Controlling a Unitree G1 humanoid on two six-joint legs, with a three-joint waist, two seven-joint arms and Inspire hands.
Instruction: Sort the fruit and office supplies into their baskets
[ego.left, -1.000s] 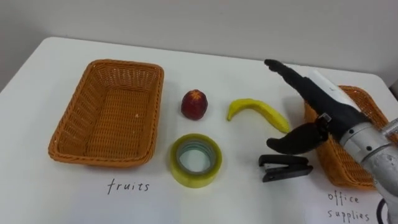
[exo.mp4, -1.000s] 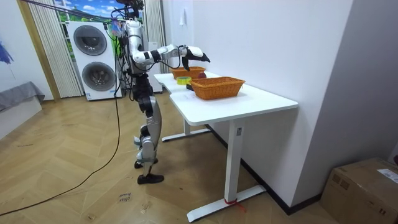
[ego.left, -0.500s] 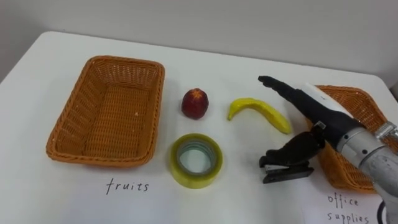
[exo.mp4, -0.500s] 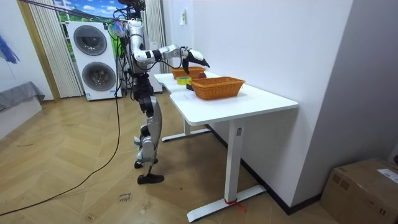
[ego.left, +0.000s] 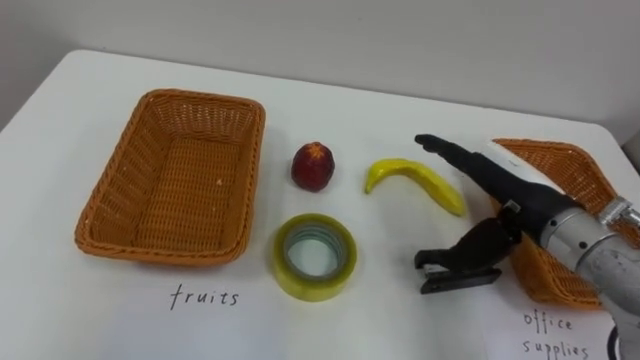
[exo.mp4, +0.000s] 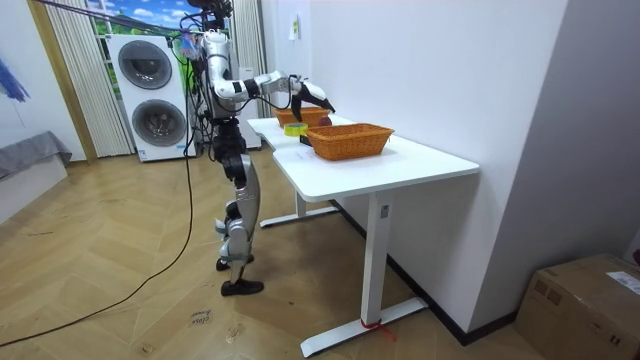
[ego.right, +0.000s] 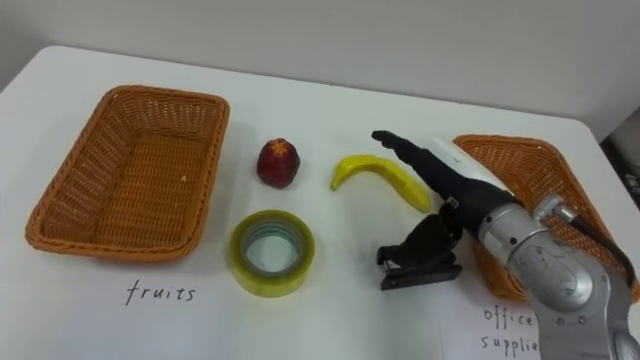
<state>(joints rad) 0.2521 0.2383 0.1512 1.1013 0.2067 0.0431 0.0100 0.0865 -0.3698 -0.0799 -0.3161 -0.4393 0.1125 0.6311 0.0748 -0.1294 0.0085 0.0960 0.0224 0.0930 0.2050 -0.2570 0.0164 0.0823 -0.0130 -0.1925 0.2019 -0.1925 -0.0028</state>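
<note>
A black stapler (ego.left: 458, 276) lies on the white table (ego.left: 400, 320), left of the wicker basket (ego.left: 572, 165) labelled for office supplies. My right hand (ego.left: 505, 192) hovers just above the stapler, open, its fingers (ego.left: 445, 150) straight and pointing over the banana (ego.left: 415, 180), its thumb reaching down to the stapler's top. A red fruit (ego.left: 313, 167) sits at the centre, with a yellow-green tape roll (ego.left: 315, 256) in front of it. The basket (ego.left: 110, 190) labelled for fruits stands at the left with nothing in it. In the room view I stand at the table's far end, my right hand (exo.mp4: 305, 92) over it.
Handwritten labels on the table mark each basket. The table top runs on below the stapler and tape. A washing machine (exo.mp4: 150, 95) stands behind me in the room view, and wooden floor lies around the table.
My right hand has come down and slightly left, still over the stapler, with the thumb now at its top. Nothing else moved.
</note>
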